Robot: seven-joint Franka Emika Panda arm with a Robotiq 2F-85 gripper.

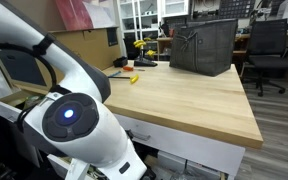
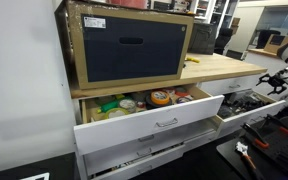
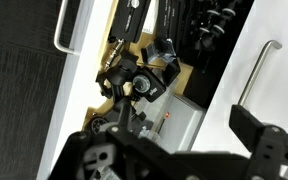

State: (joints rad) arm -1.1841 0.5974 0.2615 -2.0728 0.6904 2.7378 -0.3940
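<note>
storage cube (image 2: 124, 45): parked on the left end of the wooden worktop (image 2: 224, 66), up out of the drawers' way I'd guess
left drawer (image 2: 164, 122): pulled right out, tape rolls (image 2: 161, 97) and small bits lying in it, so all easy to get at from above
tool drawer (image 2: 252, 108): next one along, also pulled open, with a jumble of dark tools (image 3: 139, 75) showing in the wrist view
gripper (image 2: 279, 82): hangs over the tool drawer pointing down, touching nothing, probably so the wrist cam looks straight in
fingers (image 3: 264, 145): spread wide apart, nothing between them
</note>
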